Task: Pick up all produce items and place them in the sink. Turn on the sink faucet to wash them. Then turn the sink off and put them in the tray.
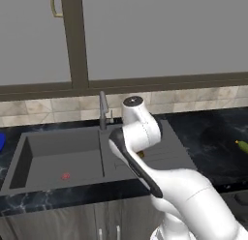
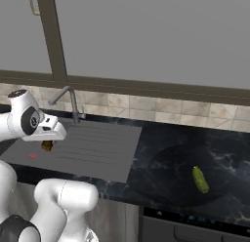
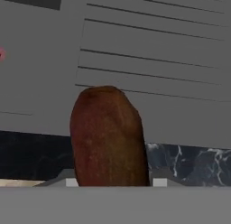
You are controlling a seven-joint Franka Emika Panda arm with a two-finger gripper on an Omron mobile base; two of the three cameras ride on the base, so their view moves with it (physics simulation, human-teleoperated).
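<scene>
My gripper (image 2: 47,141) is shut on the stubby brown-orange produce item (image 3: 108,137), which hangs just above the ribbed drainboard (image 2: 97,143) of the dark grey sink (image 1: 29,152), near its front edge. A sliver of that item (image 1: 140,155) peeks out behind my arm in the left base view. The green cucumber-like produce item (image 2: 199,179) lies far to the right on the black counter, also seen as a green tip (image 1: 242,146). The sink faucet (image 1: 102,111) stands upright behind the basin. A bit of the blue tray (image 1: 1,140) shows at the left edge.
A small flat red spot (image 1: 65,175) lies on the basin floor. Black marbled counter (image 2: 166,153) runs right of the drainboard, with a tiled backsplash and grey wall cabinets above. My own white arm rises in front of the drainboard.
</scene>
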